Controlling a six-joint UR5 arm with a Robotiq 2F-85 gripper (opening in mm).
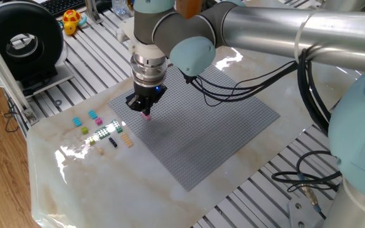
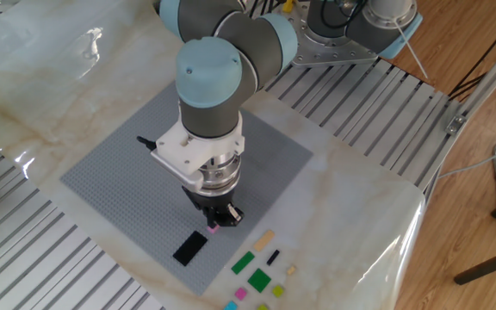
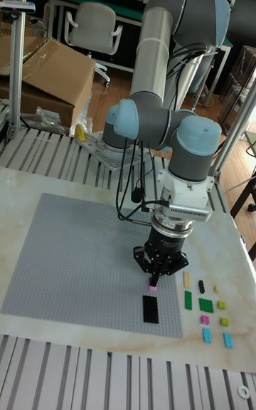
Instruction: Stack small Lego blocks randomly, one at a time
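Observation:
My gripper point(image 1: 146, 111) point(image 2: 214, 222) point(image 3: 153, 282) points straight down, shut on a small pink Lego block point(image 1: 147, 116) point(image 2: 213, 229) point(image 3: 152, 287). It holds the block low over the near-edge part of the grey baseplate point(image 1: 201, 126) point(image 2: 110, 172) point(image 3: 71, 253). Whether the block touches the plate I cannot tell. A flat black block point(image 2: 190, 248) point(image 3: 150, 308) lies on the baseplate just beside the pink one. Several loose small blocks rest on the marble beside the plate: cyan point(image 1: 77, 121), pink point(image 1: 98, 120), green point(image 2: 258, 279) point(image 3: 206, 305), tan point(image 2: 265, 238) point(image 3: 187, 280), black point(image 1: 113, 142) point(image 2: 273, 257).
The arm's thick grey links and black cables point(image 1: 246, 76) hang over the far side of the baseplate. A black round device point(image 1: 21, 44) stands on the slatted frame at the back left. The marble slab's edge point(image 1: 37, 190) runs close to the loose blocks.

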